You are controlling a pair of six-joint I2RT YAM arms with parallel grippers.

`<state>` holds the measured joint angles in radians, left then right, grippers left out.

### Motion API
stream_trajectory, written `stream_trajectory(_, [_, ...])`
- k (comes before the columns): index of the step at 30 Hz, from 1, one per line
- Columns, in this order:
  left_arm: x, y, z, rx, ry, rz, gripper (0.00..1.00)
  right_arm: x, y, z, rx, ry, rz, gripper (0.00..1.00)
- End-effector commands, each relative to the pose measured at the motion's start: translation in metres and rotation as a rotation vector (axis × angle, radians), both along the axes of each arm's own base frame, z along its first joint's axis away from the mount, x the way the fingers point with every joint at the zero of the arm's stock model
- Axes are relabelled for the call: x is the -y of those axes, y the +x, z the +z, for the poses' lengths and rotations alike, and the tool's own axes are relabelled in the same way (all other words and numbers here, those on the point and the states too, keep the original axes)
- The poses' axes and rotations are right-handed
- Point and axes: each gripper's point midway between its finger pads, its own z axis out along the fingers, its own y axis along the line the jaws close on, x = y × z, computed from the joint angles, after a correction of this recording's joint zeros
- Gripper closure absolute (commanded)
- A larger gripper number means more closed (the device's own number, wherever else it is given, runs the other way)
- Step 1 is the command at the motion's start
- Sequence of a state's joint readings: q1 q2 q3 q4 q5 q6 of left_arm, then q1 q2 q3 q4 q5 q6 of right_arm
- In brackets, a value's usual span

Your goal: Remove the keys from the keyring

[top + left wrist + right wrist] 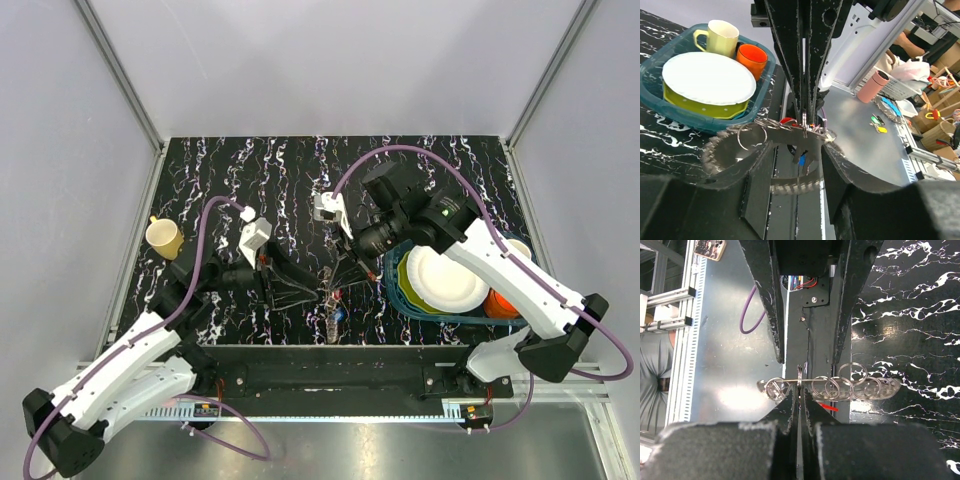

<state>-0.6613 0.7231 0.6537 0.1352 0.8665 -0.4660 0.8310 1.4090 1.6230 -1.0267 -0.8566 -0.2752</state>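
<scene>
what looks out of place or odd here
Nothing spilled or broken. One pale yellow mug sits alone far left, apart from the teal plastic bin of dishes. The clear toothed plastic keyring with small metal loops is pinched in the right gripper.

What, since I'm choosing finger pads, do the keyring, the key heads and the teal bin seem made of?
Keyring: clear plastic band, probably steel loops; the loops are thin and silvery with bright glints. Red key head and blue key head: likely plastic, from the flat saturated colour, though too small to be sure. Teal bin: moulded plastic, slightly glossy, rounded rim.
</scene>
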Motion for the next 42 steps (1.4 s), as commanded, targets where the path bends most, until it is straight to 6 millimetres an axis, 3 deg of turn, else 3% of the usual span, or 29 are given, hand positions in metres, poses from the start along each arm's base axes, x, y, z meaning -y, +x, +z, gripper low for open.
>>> stream_trajectory(1, [0.001,-0.012,0.024,0.047,-0.074,-0.08,0.57,-0.003,-0.002,0.019,0.035,0.058,0.048,1.0])
stream_trajectory(9, [0.009,-0.004,0.02,-0.009,-0.063,-0.093,0.62,-0.003,-0.002,0.013,0.028,0.045,0.064,1.0])
stream_trajectory(17, [0.013,0.001,0.015,-0.017,-0.018,-0.105,0.76,-0.006,-0.001,0.008,0.009,0.037,0.072,1.0])
stream_trajectory(33, [0.015,0.007,0.015,0.019,0.018,-0.095,0.74,-0.007,-0.004,0.003,-0.017,0.027,0.095,1.0])
stream_trajectory(36, [0.015,0.006,0.012,0.018,0.03,-0.109,0.86,-0.007,-0.003,0.004,-0.016,0.024,0.091,1.0])
stream_trajectory(37, [0.015,0.007,0.009,0.012,0.041,-0.109,1.0,-0.006,-0.003,0.003,-0.016,0.023,0.089,1.0])
stream_trajectory(40, [0.015,0.008,0.009,0.015,0.046,-0.1,1.0,-0.008,0.001,0.004,-0.009,0.016,0.064,1.0])
stream_trajectory(42, [0.015,0.01,0.012,0.017,0.034,-0.075,1.0,-0.009,0.009,0.005,0.019,0.011,0.018,0.91])
